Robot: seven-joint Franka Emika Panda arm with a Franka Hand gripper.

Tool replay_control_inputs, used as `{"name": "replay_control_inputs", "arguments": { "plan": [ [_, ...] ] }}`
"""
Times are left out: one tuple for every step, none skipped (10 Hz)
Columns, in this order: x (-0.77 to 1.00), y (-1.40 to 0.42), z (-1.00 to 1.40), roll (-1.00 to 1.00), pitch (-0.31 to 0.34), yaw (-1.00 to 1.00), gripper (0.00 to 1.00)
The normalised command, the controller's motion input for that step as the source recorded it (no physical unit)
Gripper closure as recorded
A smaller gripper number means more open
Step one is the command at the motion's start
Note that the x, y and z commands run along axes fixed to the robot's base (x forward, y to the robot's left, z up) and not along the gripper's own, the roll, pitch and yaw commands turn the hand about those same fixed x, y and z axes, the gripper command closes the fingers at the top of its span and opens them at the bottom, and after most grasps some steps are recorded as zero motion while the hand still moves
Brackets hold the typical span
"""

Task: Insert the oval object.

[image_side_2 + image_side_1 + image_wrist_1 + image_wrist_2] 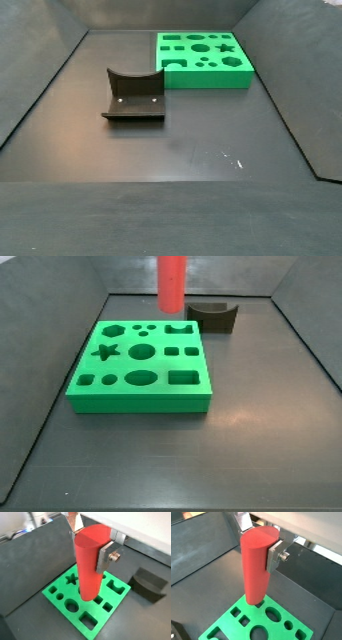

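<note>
1. Gripper (92,543): you have it clamped on the oval object (89,564), seen in both wrist views. One silver finger plate (107,556) w/ a screw sits flat against the peg's side; the opposite finger is mostly hidden behind the peg. Same plate shows at (276,555).
2. Oval object: red-orange peg, held upright, gripped near its upper end, so most of its length hangs below the fingers. In a wrist view (258,567) its lower end is over the green block (258,624), near the block's edge. You can't tell from the wrist views whether the tip touches the block.
3. Green block, side view (140,368): flat on the dark floor, cutouts of several shapes in its top face, incl. a star, circles, an oval and squares. All cutouts visible look unfilled.
4. Peg in that side view (173,284): appears above and beyond the block's far edge, upper part cut by the frame. Gripper itself not in that view.
5. Dark curved block (213,316): on the floor just beside the block's far corner, apart from the peg. In a side view (134,95) it sits nearer the camera, w/ the green block (203,60) behind it; peg and gripper not in that frame.
</note>
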Motion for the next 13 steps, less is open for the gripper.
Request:
{"name": "replay_control_inputs", "arguments": {
  "plan": [
    [-0.09, -0.17, -0.44, -0.11, -0.180, -0.85, 1.00],
    [-0.11, -0.17, -0.47, -0.11, -0.191, -0.85, 1.00],
    [-0.05, -0.15, -0.41, -0.07, -0.171, -0.91, 1.00],
    [0.00, -0.09, -0.41, -0.04, -0.131, -0.98, 1.00],
    [0.00, 0.00, -0.44, -0.02, -0.069, -1.00, 1.00],
    [-0.07, 0.00, -0.37, 0.00, -0.001, -1.00, 1.00],
    [-0.24, 0.00, -0.37, 0.00, 0.000, -0.85, 1.00],
    [-0.26, 0.00, -0.39, -0.01, 0.000, -0.83, 1.00],
    [-0.18, 0.00, -0.32, 0.00, 0.000, -0.90, 1.00],
    [-0.01, 0.00, -0.19, 0.00, 0.000, -1.00, 1.00],
    [0.00, 0.00, -0.15, 0.00, 0.000, -1.00, 1.00],
    [0.00, 0.00, -0.15, 0.00, 0.001, -1.00, 1.00],
    [0.00, 0.00, -0.16, 0.00, 0.000, -1.00, 1.00]
  ]
}}
